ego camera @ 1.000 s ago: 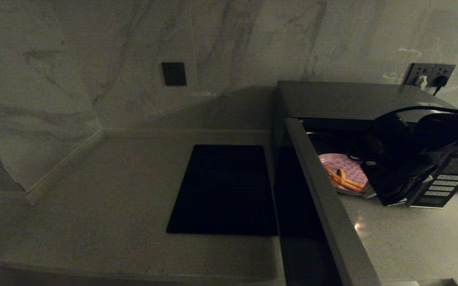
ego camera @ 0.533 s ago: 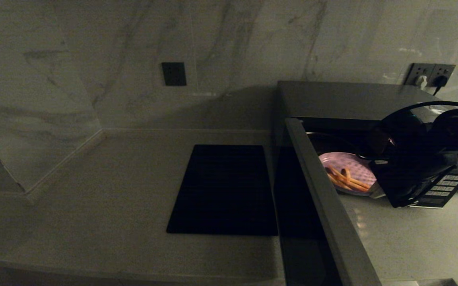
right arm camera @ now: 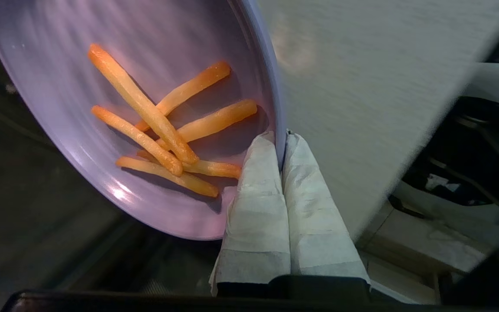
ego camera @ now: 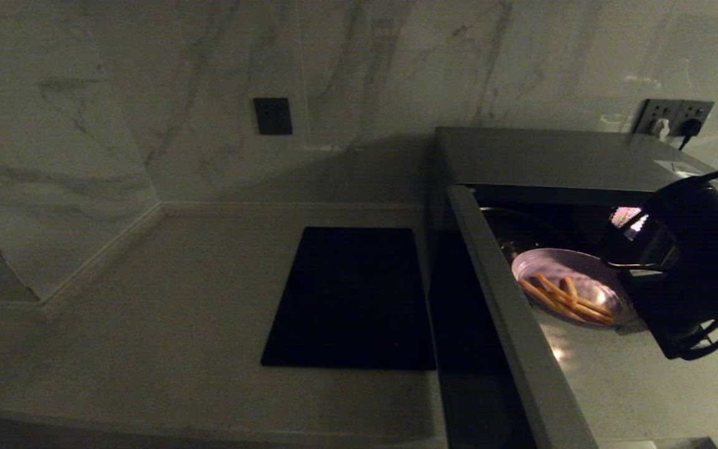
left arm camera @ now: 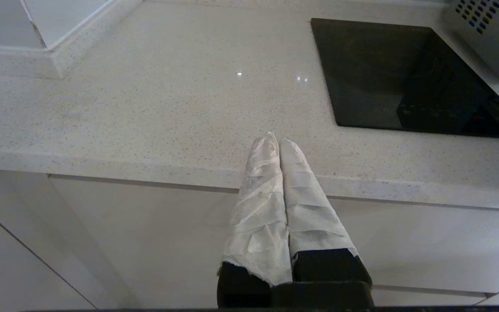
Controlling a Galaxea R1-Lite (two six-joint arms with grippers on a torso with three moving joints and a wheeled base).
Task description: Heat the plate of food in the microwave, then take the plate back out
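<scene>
Since a second ago the plate of food (ego camera: 574, 288) has come out toward the microwave (ego camera: 546, 162) mouth, its door (ego camera: 515, 324) wide open. Judging by this, only setting it on the counter (ego camera: 178, 299) remains. The right end effector (right arm camera: 280, 149) reaches in low, pinching the plate's rim. The left end effector (left arm camera: 274, 147), pressed together, is parked at the counter's edge.

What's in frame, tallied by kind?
Microwave: 1
Plate of food: 1
Flat black slab on the counter: 1
Wall socket plates: 3
Grippers: 2, the right gripper with fingers shut on the plate rim, the left gripper shut at the counter edge
Total: 8
</scene>
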